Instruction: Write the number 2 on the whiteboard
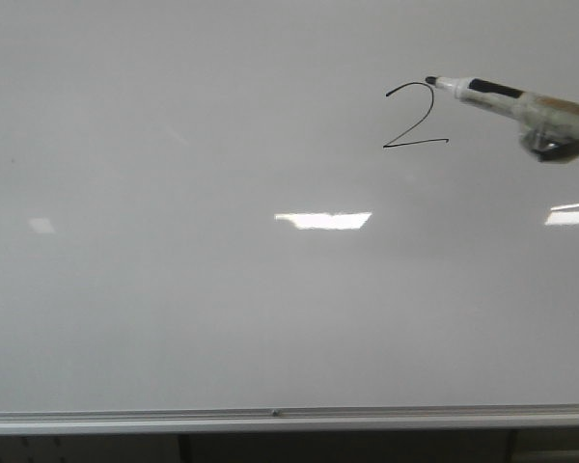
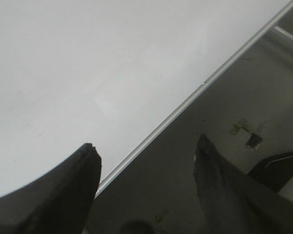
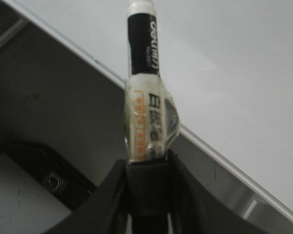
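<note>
The right hand (image 3: pixel 146 168) clamps a marker (image 1: pixel 492 95), tip beside the number 2 (image 1: pixel 415 118) on the whiteboard (image 1: pixel 222 289); left hand (image 2: pixel 146 161) gapes empty, both arms largely cropped.

So the whiteboard (image 1: pixel 174 309) fills pretty much my whole view, glossy grey-white, with its silver frame rail (image 1: pixel 289 419) running along the 6 o'clock edge. The number 2 (image 1: pixel 414 116) sits up around 2 o'clock: thin black line, curled top, flat base stroke. My marker (image 1: pixel 492 95) pokes in from the 3 o'clock edge, black tip right at the top of the curl. Can't tell if it's actually touching. Bright light reflections (image 1: pixel 323 220) glare near the center.
</note>
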You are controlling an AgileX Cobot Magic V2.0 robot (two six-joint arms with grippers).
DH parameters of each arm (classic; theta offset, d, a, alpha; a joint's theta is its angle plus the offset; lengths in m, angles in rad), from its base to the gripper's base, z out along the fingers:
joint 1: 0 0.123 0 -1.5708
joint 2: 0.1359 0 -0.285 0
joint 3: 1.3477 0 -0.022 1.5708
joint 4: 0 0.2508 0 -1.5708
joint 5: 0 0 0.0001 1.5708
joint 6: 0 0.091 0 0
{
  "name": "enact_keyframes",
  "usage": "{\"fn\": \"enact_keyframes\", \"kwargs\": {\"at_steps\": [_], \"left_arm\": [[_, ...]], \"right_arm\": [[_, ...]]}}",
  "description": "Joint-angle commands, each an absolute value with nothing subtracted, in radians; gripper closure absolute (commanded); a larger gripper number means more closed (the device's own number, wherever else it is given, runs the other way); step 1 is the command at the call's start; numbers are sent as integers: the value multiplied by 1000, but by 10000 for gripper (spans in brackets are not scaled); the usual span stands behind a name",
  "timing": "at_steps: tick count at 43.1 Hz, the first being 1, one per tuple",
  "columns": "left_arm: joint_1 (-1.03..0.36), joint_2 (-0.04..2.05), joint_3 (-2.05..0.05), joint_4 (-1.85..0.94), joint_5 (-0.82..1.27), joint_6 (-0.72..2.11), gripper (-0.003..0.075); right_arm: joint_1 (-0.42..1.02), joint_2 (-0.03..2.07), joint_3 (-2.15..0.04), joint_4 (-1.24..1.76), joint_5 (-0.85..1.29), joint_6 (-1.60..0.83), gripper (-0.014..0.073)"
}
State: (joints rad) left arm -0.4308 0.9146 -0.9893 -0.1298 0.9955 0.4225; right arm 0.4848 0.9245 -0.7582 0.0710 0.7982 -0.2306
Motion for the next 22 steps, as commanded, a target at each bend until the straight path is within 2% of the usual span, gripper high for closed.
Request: {"fn": "enact_keyframes", "kwargs": {"at_steps": [1,10,22], "left_arm": [[-466,936,-1028,-246,938,520,315],[-638,1019,-1099,-324,945,650,315],[-916,1198,-1216,-324,957,700,310]], "right_arm": [[523,863,-821,108,947,-357,577],[569,815,-832,274,1080,-576,577],[569,815,-832,429,1098,-717,577]]}}
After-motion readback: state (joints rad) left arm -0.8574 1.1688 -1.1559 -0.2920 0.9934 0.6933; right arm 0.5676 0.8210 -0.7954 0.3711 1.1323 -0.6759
